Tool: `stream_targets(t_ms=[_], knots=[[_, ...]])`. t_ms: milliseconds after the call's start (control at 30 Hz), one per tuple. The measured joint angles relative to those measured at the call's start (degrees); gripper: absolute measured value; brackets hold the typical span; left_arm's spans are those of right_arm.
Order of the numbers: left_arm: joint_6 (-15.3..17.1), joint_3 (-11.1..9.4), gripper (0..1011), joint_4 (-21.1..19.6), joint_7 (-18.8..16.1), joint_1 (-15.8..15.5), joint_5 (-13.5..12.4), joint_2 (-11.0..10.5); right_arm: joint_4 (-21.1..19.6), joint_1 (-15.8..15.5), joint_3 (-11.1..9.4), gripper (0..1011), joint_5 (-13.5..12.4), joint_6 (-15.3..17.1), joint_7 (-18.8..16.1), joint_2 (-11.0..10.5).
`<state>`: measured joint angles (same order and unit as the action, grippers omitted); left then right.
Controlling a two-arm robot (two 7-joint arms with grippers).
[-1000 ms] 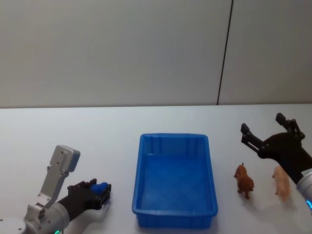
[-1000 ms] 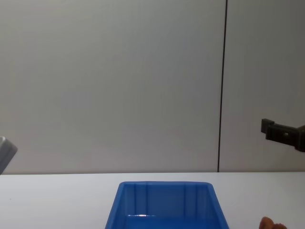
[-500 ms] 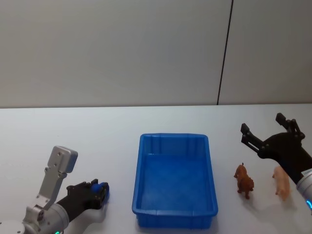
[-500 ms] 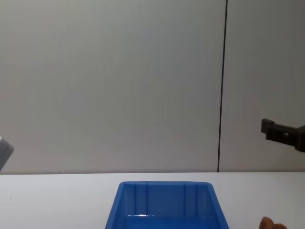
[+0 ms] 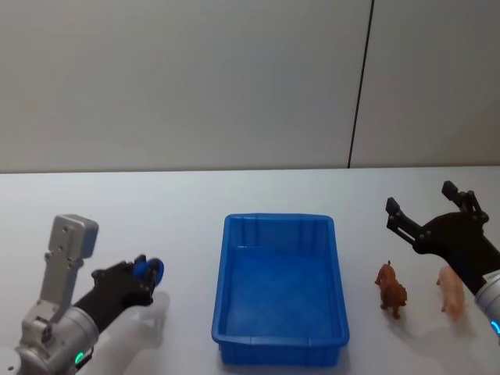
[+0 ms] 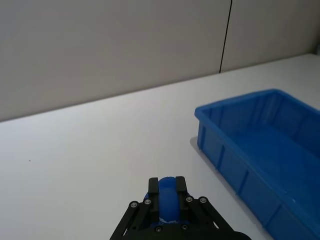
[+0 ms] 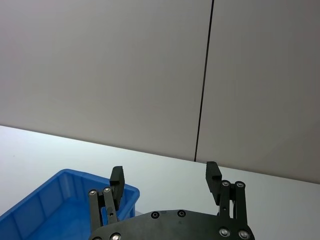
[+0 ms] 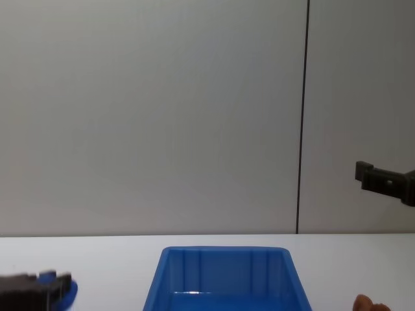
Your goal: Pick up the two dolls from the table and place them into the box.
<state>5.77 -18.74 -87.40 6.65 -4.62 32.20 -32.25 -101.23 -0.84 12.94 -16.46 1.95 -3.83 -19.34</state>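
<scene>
The blue rounded doll (image 5: 149, 269) is pinched in my left gripper (image 5: 141, 275), which is shut on it and held a little above the white table (image 5: 195, 195), left of the blue box (image 5: 277, 219). In the left wrist view the doll (image 6: 166, 196) sits between the black fingers, with the box (image 6: 235, 155) off to one side. The brown four-legged doll (image 5: 391, 289) stands on the table right of the box. My right gripper (image 5: 420, 200) hovers open just behind it, nothing between its fingers (image 7: 117, 176).
A tan animal figure (image 5: 451, 291) stands right of the brown doll, under my right arm. The box interior holds nothing. A grey wall with a dark vertical seam (image 5: 359, 86) backs the table.
My left gripper has risen off the table with the blue doll and swung slightly back and left; it now shows low in the chest view. The right arm has not moved.
</scene>
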Motion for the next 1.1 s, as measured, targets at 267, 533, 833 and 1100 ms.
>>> stream_targets(t_ms=[267,533,833,1100], knots=[[-3.51,1.35,175,-2.74,0.59,-0.12,1.47,-0.81,0.00,0.00,0.00,1001,0.00,0.00,0.00,0.00],[-5.65,2.13,151,-4.40,4.65,-1.68,3.83,-0.49,0.00,0.00,0.00,1001,0.00,0.00,0.00,0.00],[-5.45,2.10,152,-4.30,10.98,-4.26,6.38,1.12,0.00,0.00,0.00,1001,0.00,0.00,0.00,0.00],[-3.40,1.39,152,-2.53,17.42,-7.11,7.95,3.15,0.00,0.00,0.00,1001,0.00,0.00,0.00,0.00]])
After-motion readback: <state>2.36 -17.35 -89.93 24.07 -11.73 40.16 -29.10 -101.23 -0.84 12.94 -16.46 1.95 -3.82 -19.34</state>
